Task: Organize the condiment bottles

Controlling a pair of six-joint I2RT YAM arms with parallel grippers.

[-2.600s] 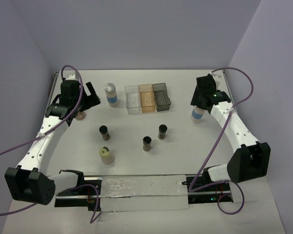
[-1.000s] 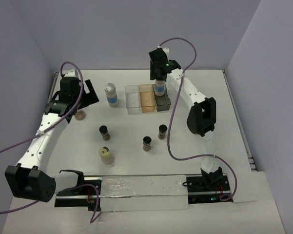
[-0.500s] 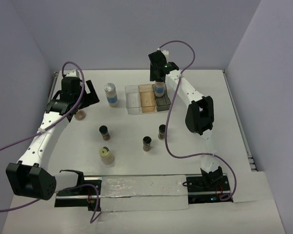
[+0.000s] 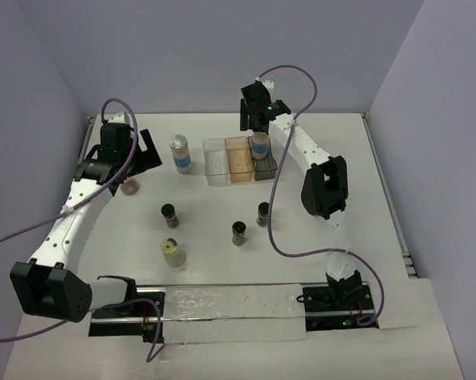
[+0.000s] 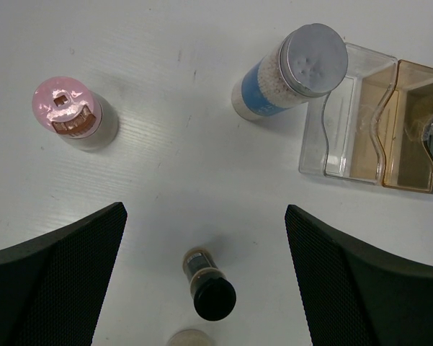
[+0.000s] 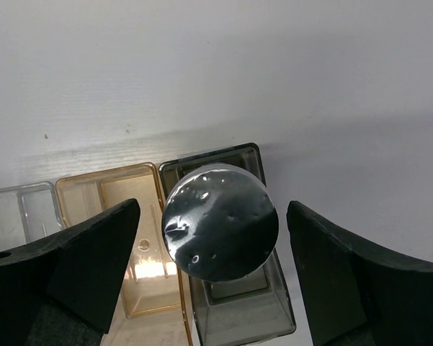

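The right end effector [image 4: 257, 125] stands open, a gap either side of the blue-labelled bottle [image 6: 220, 220], which sits upright in the grey compartment [image 4: 266, 168], rightmost of three; I'd withdraw straight up so no finger clips the cap; the left end effector [image 5: 205, 238] hangs wide and empty near the pink-capped bottle [image 5: 70, 114] on the counter [image 4: 380, 198].

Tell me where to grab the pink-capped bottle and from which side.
Grip the pink-capped bottle by its round body just below the cap, coming down from above with the left gripper. It stands upright with nothing close around it, so the jaws should fit either side.
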